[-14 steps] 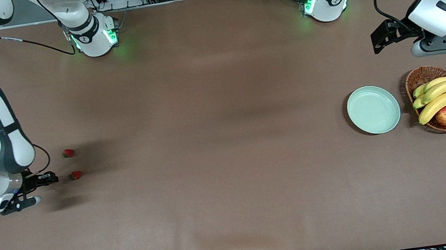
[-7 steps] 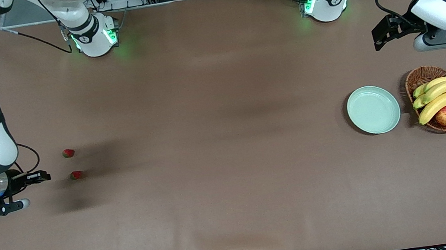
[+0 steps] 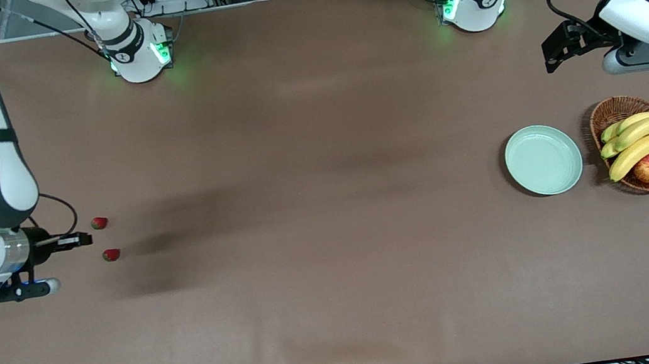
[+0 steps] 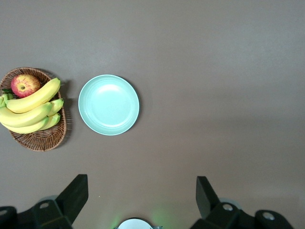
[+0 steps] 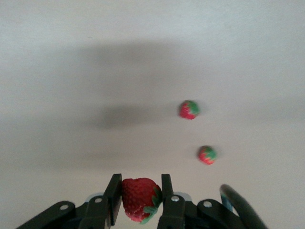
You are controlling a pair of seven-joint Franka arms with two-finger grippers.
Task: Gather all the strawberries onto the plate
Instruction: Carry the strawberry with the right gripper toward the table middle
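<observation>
right pincer (image 5: 138, 198) pinches one strawberry (image 5: 139, 198) above the worktop (image 3: 332, 238), near two others (image 3: 100, 223) (image 3: 111, 255); left pincer (image 4: 142, 191) waits spread, high up behind the plate (image 4: 108, 104).

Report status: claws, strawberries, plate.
Right claw shut on one strawberry, up over two loose strawberries. Left claw open, waiting. Plate holds nothing, path unobstructed.
</observation>
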